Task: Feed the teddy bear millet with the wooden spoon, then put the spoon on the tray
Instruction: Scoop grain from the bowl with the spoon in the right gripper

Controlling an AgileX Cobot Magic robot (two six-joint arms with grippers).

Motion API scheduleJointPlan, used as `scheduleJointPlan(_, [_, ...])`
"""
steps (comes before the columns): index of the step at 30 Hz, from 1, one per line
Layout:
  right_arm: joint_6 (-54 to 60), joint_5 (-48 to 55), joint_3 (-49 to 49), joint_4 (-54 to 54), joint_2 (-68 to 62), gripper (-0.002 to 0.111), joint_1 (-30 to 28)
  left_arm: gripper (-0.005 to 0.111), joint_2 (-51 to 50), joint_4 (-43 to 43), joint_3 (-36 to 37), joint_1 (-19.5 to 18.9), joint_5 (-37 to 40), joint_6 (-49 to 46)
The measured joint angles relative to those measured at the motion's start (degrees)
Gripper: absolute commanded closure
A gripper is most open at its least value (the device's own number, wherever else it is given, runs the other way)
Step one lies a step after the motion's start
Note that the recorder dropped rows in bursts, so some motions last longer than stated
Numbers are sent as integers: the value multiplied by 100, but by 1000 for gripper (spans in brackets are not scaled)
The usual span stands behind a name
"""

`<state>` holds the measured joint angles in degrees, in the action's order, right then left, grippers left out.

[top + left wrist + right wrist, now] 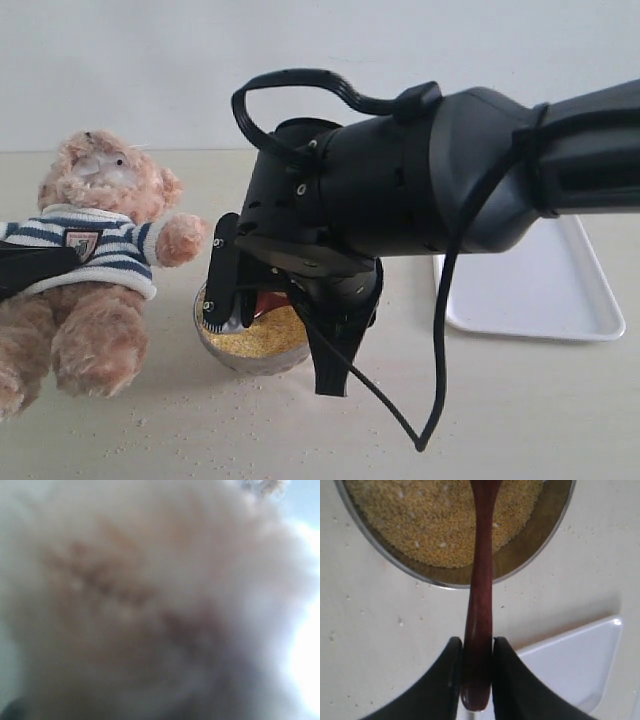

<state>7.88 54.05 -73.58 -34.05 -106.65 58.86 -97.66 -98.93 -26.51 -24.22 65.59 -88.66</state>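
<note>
The wooden spoon (479, 595) is clamped by the right claw (477, 643) over millet (430, 525), tray (570, 665) edge close; left claw (30, 268) is partly open.

The thick black right arm (480, 170) reaches in from the right and across the middle, its wrist bent so the right hand (477, 641) points down toward the counter. Its two black fingers (445, 680) are pressed against either side of a slim dark reddish-brown wooden spoon (480, 580), gripping the end of the handle. The left hand (38, 266) shows only as one dark finger lying across the front of the fluffy light-brown teddy bear (95, 330). Its other finger is hidden.
</note>
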Motion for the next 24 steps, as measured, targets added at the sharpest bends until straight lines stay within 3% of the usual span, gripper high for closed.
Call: scheduleJointPlan(24, [-837, 199, 0, 202, 0, 108, 0, 102, 0, 0, 0, 0, 0, 0])
